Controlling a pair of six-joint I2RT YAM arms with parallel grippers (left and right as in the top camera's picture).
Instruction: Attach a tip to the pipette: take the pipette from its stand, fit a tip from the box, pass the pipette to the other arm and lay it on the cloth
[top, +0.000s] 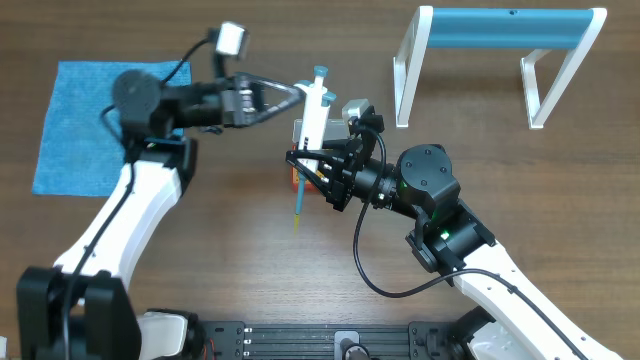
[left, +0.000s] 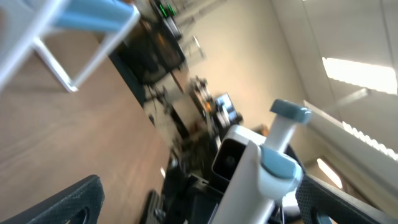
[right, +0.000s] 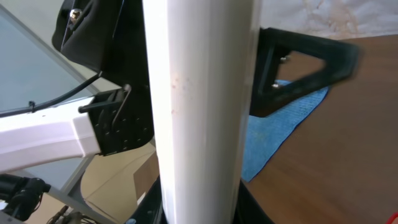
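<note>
Here, above the table (top: 220, 260), the right gripper (top: 312, 165) clamps the pipette (top: 314, 115) between its fingers; the left gripper (top: 290, 98) brings its wide-open fingers up to the pipette's top

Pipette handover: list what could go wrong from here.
The left gripper is open just short of the top of the pipette; if the right gripper releases first, the pipette likely drops. The tip hangs exposed below and could be knocked loose on the way to the cloth.
</note>
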